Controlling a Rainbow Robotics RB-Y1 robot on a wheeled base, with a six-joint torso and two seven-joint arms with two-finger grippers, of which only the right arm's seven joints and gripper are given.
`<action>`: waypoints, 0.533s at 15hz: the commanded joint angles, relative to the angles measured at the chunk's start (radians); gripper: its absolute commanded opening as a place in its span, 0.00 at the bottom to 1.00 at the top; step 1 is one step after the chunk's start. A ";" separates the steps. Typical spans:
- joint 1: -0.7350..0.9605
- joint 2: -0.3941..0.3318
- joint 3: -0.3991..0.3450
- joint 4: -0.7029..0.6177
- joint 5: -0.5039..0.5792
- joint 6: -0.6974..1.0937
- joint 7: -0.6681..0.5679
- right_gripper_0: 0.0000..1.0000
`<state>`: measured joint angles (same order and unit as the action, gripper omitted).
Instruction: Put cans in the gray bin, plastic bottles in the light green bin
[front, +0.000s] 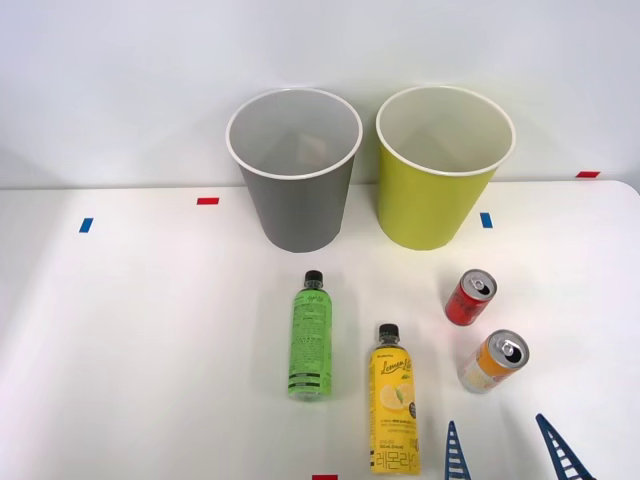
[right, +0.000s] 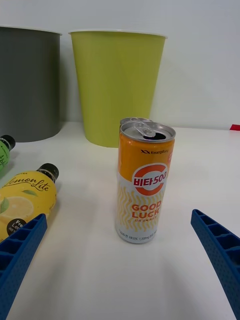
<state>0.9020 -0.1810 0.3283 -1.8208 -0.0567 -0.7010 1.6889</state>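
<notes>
Our right gripper is wide open, holding nothing | small orange and white aluminium can stands upright straight ahead, between our blue fingers | we think it goes in the tall gray plastic bin.

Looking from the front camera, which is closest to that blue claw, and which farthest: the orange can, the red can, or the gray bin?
From the right claw, open at the near edge:
1. Orange and white can, standing just ahead of it.
2. Red can, a little beyond, toward the bins.
3. Gray bin, at the back, off to the left.
</notes>
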 joint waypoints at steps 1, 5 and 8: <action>0.000 0.000 0.000 0.000 0.000 0.000 0.000 1.00; 0.000 0.000 0.000 0.000 0.000 0.000 0.000 1.00; 0.000 0.000 0.000 0.000 0.000 0.000 0.000 1.00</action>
<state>0.9020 -0.1810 0.3283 -1.8208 -0.0567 -0.7010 1.6889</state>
